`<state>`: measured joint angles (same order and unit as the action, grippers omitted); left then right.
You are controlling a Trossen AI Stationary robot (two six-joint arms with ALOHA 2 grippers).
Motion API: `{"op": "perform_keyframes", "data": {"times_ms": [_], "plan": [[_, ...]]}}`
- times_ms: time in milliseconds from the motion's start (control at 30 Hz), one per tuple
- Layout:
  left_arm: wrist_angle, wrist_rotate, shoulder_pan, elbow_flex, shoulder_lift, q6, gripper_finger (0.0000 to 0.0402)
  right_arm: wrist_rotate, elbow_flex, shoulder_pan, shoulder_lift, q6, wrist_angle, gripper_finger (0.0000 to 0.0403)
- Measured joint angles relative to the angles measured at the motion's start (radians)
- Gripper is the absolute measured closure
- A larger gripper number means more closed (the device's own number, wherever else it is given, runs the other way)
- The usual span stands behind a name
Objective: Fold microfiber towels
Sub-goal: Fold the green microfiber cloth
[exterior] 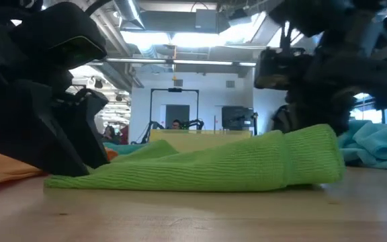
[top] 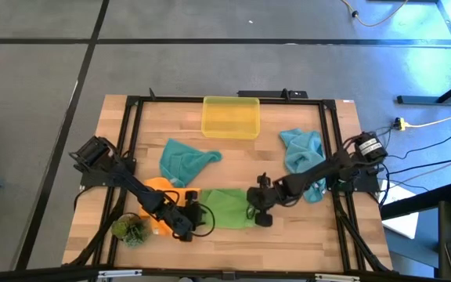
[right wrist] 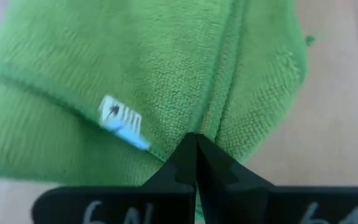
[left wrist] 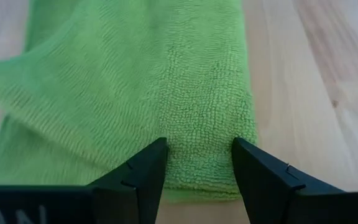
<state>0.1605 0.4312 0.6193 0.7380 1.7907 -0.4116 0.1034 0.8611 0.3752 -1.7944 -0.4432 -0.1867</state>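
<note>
The green towel (top: 225, 208) lies folded in several layers near the table's front edge, between both grippers. My left gripper (left wrist: 197, 167) is open at the towel's left end (exterior: 79, 180), with one finger on either side of a strip of its edge. My right gripper (right wrist: 196, 149) is shut on the towel's right end (exterior: 311, 158). The orange towel (top: 156, 188) lies under my left arm. One teal towel (top: 182, 160) lies crumpled at mid-table. The other teal towel (top: 302, 150) lies at the right. My left gripper stands low over the green towel's left edge (left wrist: 199, 180); I cannot tell whether its fingers touch the cloth. My right gripper pinches the green towel at a hemmed edge (right wrist: 219, 118) beside the white-and-blue label (right wrist: 122, 121), between its two shut fingers. Several layers meet there. The towel's right end bulges up a little; the rest lies on the table.
A yellow bin (top: 231, 117) stands at the table's far edge. A small green plant tuft (top: 129, 229) sits at the front left, beside the orange towel. Bare wood lies in front of the green towel and at the far left.
</note>
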Motion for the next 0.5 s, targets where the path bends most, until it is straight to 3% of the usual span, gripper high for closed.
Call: {"op": "perform_keyframes", "data": {"times_ms": [500], "plan": [[-0.009, 0.052, 0.016, 0.0, -0.132, 0.056, 0.0225, 0.088, -0.006, 0.004, 0.171, 0.03, -0.025, 0.0369]]}}
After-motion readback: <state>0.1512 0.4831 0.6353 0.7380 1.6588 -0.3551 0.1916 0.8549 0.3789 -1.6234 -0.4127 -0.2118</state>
